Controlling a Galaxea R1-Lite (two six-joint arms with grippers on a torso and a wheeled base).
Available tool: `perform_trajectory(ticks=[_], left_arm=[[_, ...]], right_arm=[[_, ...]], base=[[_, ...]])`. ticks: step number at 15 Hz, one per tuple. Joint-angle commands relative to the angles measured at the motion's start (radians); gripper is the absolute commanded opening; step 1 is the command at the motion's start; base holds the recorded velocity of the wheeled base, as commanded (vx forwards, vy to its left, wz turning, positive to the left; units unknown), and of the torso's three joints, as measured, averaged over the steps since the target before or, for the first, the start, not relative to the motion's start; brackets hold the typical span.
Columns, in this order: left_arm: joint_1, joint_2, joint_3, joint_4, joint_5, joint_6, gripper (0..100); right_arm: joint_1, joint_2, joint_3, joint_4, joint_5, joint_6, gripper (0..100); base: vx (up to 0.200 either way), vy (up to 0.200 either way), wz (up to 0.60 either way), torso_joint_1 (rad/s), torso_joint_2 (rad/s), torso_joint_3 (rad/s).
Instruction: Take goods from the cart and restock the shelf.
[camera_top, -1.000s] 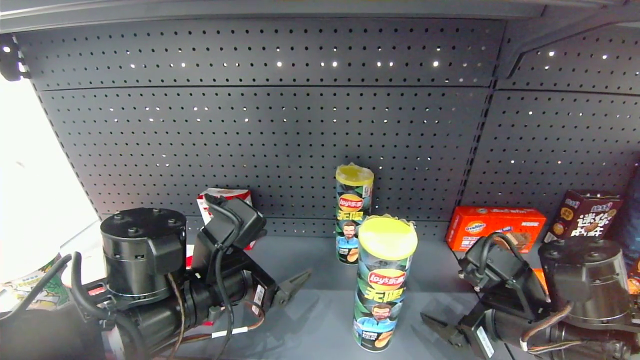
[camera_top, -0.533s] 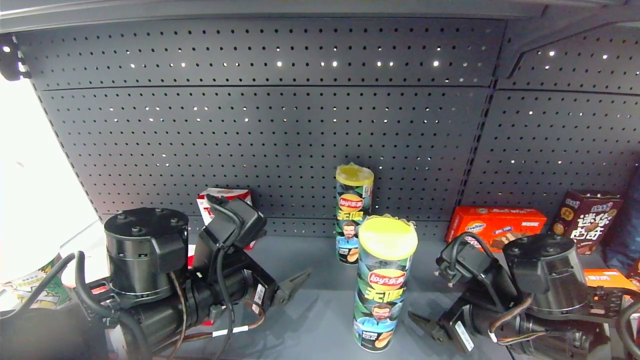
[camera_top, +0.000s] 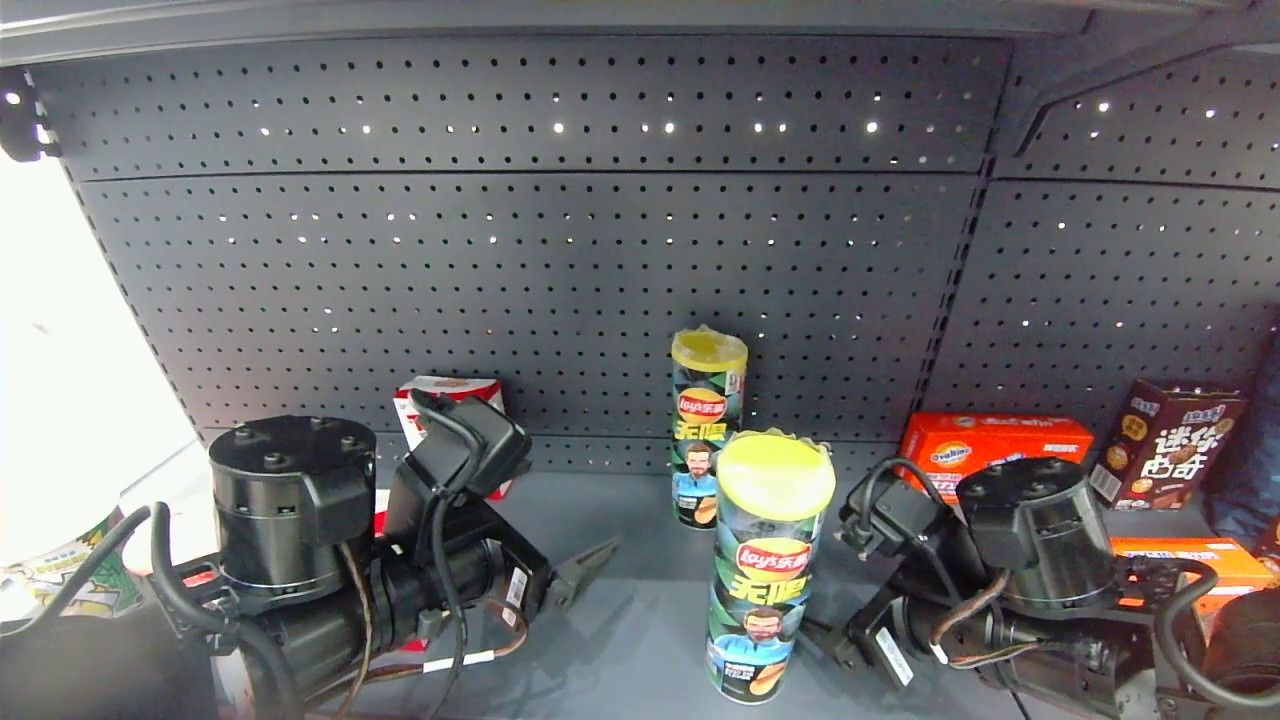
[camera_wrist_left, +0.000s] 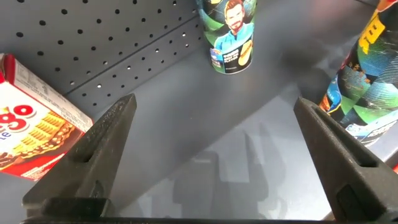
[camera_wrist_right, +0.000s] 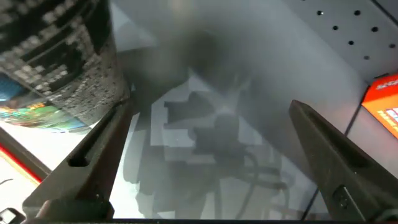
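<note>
While the front chip can (camera_top: 765, 565) stands upright on the shelf (camera_top: 620, 640) between your arms, your right gripper (camera_top: 825, 645), jaws spread and empty, sits low just beside its base, the nearer of the two; your left gripper (camera_top: 585, 575), likewise spread, lies farther off.

Shelf count by kind

Two chip cans mid-frame (back can (camera_top: 708, 440), front can (camera_top: 768, 575)), two orange ones at right (upper orange box (camera_top: 990, 445), lower orange box (camera_top: 1215, 552)), one red-and-white box (camera_top: 450, 392) left of centre, one brown box (camera_top: 1165, 440) far right.
</note>
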Motion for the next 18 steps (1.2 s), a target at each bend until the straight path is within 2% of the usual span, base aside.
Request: perform_trajectory(ticks=[1,18], left_arm=[[0.000,0.003,-0.003,0.000,0.000,0.000,100],[0.000,0.005,-0.003,-0.002,0.000,0.001,100]], right_arm=[[0.002,0.003,-0.002,0.000,0.000,-0.001,100],[0.060,0.046,-0.037,-0.003,-0.004,0.012,100]], base=[[0.000,0.000,0.00,0.000,0.00,0.000],[0.000,0.000,0.00,0.000,0.00,0.000]])
